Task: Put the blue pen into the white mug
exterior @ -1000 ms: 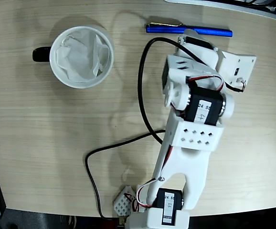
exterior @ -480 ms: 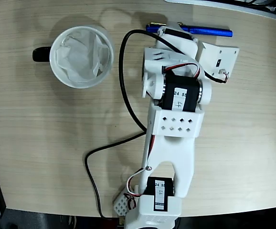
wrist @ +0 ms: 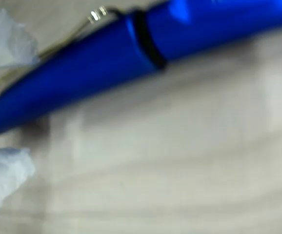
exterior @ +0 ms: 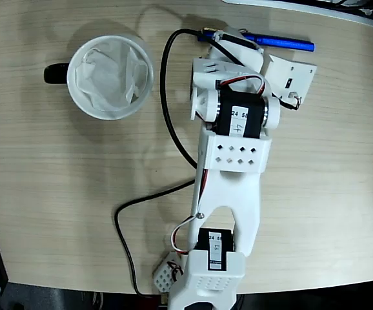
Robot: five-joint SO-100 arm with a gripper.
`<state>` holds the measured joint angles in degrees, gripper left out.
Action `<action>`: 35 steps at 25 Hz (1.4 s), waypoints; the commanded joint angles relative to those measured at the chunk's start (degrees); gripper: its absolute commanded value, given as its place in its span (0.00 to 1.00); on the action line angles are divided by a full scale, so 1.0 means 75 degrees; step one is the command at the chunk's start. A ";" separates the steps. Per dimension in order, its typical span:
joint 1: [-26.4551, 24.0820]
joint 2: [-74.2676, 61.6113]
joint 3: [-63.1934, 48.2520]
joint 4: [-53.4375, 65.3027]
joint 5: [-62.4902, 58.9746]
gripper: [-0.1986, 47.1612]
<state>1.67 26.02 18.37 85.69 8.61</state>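
Blue pen (exterior: 282, 42) flat on worktop (exterior: 57, 181) at twelve o'clock, partly under white arm (exterior: 233, 161); white mug (exterior: 110, 77) at ten o'clock. Jaws' opening: part open.

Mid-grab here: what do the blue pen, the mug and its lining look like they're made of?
The blue pen looks like glossy lacquered metal or hard plastic, going by the bright highlights on its barrel; its thin clip looks like gold-coloured metal. The white mug looks like smooth ceramic, though plastic is possible, with a black handle. Its lining looks like crumpled matte tissue or paper, with soft creases.
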 commanded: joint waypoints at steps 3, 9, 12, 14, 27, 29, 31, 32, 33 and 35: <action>0.0070 0.0234 -0.0574 0.0105 0.0164 0.27; 0.0082 -0.0094 -0.0855 0.0105 0.0211 0.27; 0.0105 -0.0445 -0.1137 0.0094 0.0223 0.27; 0.0117 -0.0551 -0.1230 0.0094 0.0234 0.27; 0.0105 -0.0656 -0.1336 -0.0070 0.0434 0.16; 0.0105 -0.0703 -0.1336 -0.0070 0.0434 0.13; 0.0094 -0.0750 -0.1336 -0.0070 0.0434 0.13; 0.0094 -0.0762 -0.1336 -0.0070 0.0434 0.12; 0.0094 -0.0773 -0.1336 -0.0070 0.0434 0.07; 0.0094 -0.0773 -0.1336 -0.0070 0.0434 0.05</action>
<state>1.76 19.16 10.46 85.43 10.63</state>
